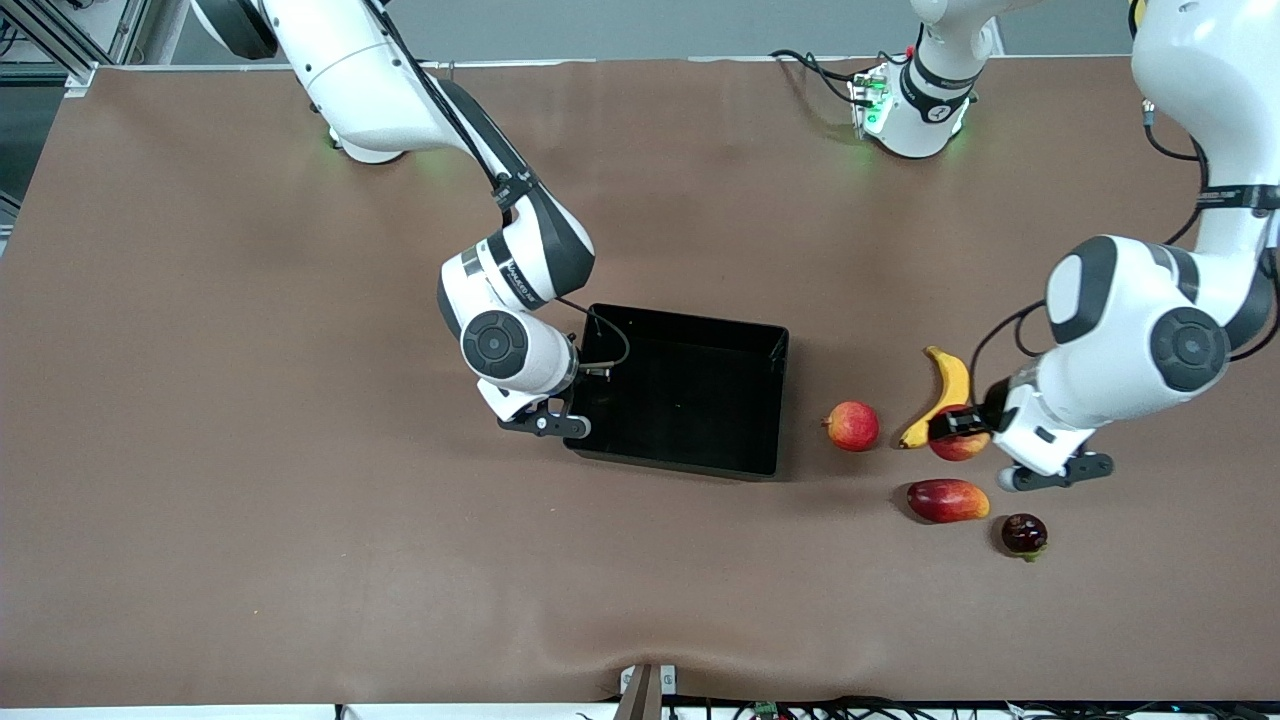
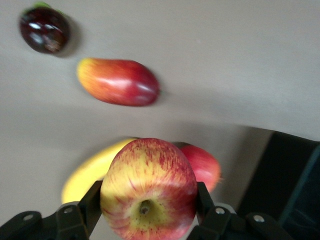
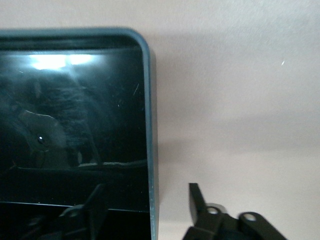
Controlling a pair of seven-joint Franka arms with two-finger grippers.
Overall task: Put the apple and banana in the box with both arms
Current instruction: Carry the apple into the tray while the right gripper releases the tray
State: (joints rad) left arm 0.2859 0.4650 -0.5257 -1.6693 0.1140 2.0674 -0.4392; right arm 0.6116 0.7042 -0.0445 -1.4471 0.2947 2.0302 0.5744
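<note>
Pinching the apple between them, the left jaws hang beside the banana.

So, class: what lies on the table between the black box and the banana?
In the front view, one pinkish-red round fruit lies between the box and the banana; the rest of that stretch is bare table.
</note>
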